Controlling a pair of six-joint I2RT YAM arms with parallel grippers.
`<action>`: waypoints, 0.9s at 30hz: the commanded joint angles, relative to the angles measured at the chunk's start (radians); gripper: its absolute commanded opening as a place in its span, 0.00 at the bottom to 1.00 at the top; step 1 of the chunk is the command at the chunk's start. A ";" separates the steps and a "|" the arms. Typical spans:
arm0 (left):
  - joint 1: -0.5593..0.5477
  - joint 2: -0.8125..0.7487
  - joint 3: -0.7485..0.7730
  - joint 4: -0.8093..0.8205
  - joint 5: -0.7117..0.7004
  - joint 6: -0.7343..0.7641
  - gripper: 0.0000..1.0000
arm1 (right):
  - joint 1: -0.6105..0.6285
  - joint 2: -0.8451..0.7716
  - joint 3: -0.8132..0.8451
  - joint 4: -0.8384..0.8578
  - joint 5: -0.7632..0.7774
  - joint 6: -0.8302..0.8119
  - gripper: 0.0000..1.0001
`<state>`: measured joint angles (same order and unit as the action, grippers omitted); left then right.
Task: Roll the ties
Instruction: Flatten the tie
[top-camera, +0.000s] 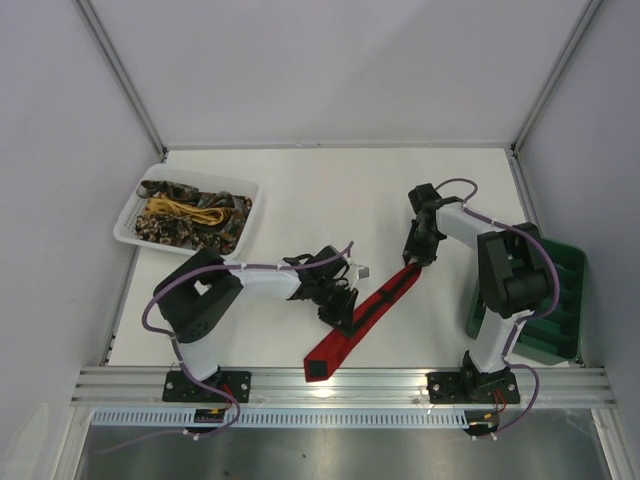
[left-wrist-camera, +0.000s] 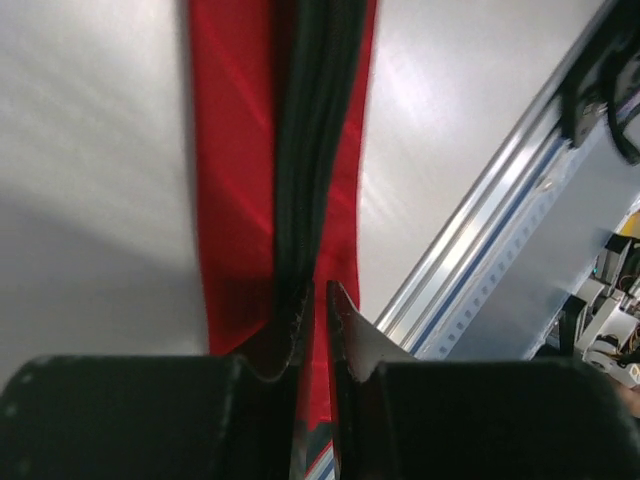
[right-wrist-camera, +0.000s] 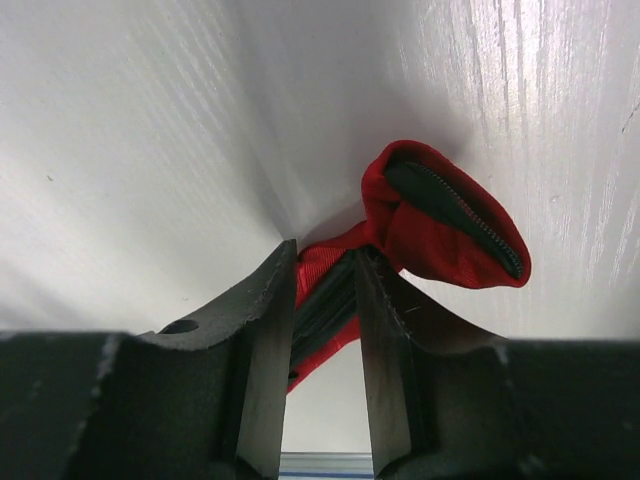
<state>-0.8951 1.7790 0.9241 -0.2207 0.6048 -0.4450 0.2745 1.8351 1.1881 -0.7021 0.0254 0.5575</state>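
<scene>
A plain red tie (top-camera: 372, 312) with dark backing lies diagonally on the white table, its wide pointed end (top-camera: 320, 368) near the front rail. My left gripper (top-camera: 343, 298) is on the tie's middle. In the left wrist view it (left-wrist-camera: 318, 296) is shut on the red tie (left-wrist-camera: 235, 150), pinching a ridge of red fabric. My right gripper (top-camera: 419, 256) is at the tie's narrow end. In the right wrist view it (right-wrist-camera: 325, 256) is shut on the red tie (right-wrist-camera: 450, 220), and the end curls over beyond the fingertips with the dark backing showing. More ties (top-camera: 195, 215), brown-gold patterned and yellow, lie heaped in the basket.
The white mesh basket (top-camera: 134, 212) stands at the back left. A green compartment tray (top-camera: 560, 300) sits at the right edge, behind the right arm. An aluminium rail (top-camera: 340, 382) runs along the table's front edge, close to the tie's wide end.
</scene>
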 joint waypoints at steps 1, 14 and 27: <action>0.013 0.022 -0.048 -0.019 -0.010 0.000 0.13 | -0.011 0.010 -0.027 0.029 0.022 0.021 0.35; 0.062 -0.019 -0.202 -0.101 -0.086 0.061 0.11 | 0.020 -0.126 -0.142 0.035 -0.133 0.059 0.35; 0.064 -0.222 0.056 -0.243 0.007 0.140 0.53 | -0.057 -0.444 -0.186 0.105 -0.235 -0.146 0.81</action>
<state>-0.8360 1.6028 0.8639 -0.4568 0.5953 -0.3435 0.2523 1.4353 1.0416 -0.6342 -0.1658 0.4656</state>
